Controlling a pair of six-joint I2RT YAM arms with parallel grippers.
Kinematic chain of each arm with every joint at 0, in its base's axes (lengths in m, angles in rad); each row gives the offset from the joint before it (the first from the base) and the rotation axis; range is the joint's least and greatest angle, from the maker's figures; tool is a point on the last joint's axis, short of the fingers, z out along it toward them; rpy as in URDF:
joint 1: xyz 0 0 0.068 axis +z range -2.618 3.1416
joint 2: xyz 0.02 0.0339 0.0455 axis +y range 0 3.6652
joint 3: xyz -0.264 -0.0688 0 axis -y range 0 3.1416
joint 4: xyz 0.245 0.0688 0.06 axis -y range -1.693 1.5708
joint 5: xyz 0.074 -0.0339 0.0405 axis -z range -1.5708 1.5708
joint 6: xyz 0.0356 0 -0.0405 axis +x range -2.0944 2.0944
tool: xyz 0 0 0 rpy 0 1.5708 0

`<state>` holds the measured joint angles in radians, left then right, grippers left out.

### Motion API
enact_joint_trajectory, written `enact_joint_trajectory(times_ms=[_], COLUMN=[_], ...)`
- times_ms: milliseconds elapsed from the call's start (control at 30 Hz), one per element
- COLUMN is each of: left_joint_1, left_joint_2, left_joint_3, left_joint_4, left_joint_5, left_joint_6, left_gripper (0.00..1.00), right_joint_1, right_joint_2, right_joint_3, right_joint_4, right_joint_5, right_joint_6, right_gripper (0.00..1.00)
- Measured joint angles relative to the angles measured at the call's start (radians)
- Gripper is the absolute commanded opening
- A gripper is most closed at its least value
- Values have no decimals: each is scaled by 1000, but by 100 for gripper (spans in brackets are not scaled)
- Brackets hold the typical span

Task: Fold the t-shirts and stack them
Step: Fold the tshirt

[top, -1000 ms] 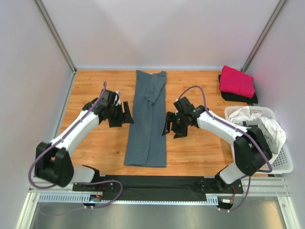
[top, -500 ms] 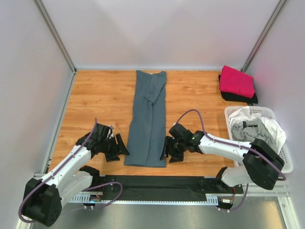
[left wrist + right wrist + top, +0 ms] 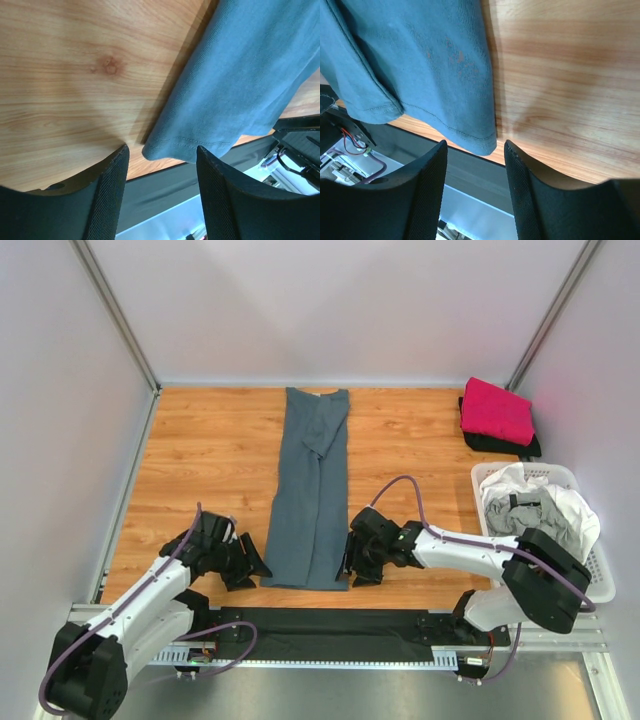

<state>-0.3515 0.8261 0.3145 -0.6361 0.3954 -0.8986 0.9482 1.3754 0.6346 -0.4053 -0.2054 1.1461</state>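
The slate blue-grey t-shirt [image 3: 312, 490] is laid flat at the middle of the wooden table [image 3: 200, 440]. It is folded lengthwise into a long narrow strip that runs from the far edge towards the near edge, with the collar at the far end. Its hem is seen at the near end, just short of the black strip [image 3: 330, 622] along the table's front.

The left gripper [image 3: 252, 568] is set low at the near left corner of the hem. In the left wrist view its two fingers [image 3: 107, 195] are held apart, and the hem corner is seen lying on the wood between their tips. The cloth is not pinched and nothing is gripped.

The right gripper [image 3: 350, 565] is set low at the near right corner in the same way. In the right wrist view its fingers [image 3: 522, 190] are parted and the hem corner is seen just past the tips, in line with the gap between them. Nothing is held there either.

A folded magenta-pink t-shirt [image 3: 495, 408] is stacked on a black t-shirt [image 3: 503, 446] at the far right corner of the table. White and light grey t-shirts [image 3: 540, 508] are heaped in the white lattice basket [image 3: 598, 588] at the right edge, well apart from the blue-grey strip
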Motion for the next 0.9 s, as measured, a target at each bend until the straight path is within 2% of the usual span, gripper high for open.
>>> enact_joint_trajectory(times_ms=[133, 367, 400, 467, 500, 533, 633, 767, 800, 900], left_joint_1=[0, 0, -1, 0, 0, 0, 0, 0, 0, 0], left_joint_2=[24, 44, 44, 46, 50, 53, 75, 105, 111, 120], left_joint_3=[0, -3, -3, -5, -5, -5, -6, -5, -3, 2], left_joint_4=[21, 37, 39, 41, 42, 42, 44, 45, 45, 45], left_joint_5=[7, 11, 11, 8, 7, 7, -5, -8, -8, -7], left_joint_6=[-3, -6, -6, -7, -8, -10, -12, -5, -5, 0], left_gripper=[57, 55, 51, 49, 41, 36, 23, 7, 0, 0], right_joint_1=[0, 0, 0, 0, 0, 0, 1, 1, 1, 1], right_joint_2=[5, 19, 27, 46, 55, 65, 96, 113, 114, 125], right_joint_3=[0, 0, 0, 1, 3, 12, 50, 76, 78, 81], right_joint_4=[-1, 3, 5, 5, 4, -2, -15, -20, -22, -26], right_joint_5=[5, 2, 1, -3, -8, -13, -12, -12, -12, -13], right_joint_6=[6, 7, 6, 6, 6, 3, -13, -26, -31, -39], right_gripper=[51, 47, 46, 44, 43, 43, 37, 20, 16, 4])
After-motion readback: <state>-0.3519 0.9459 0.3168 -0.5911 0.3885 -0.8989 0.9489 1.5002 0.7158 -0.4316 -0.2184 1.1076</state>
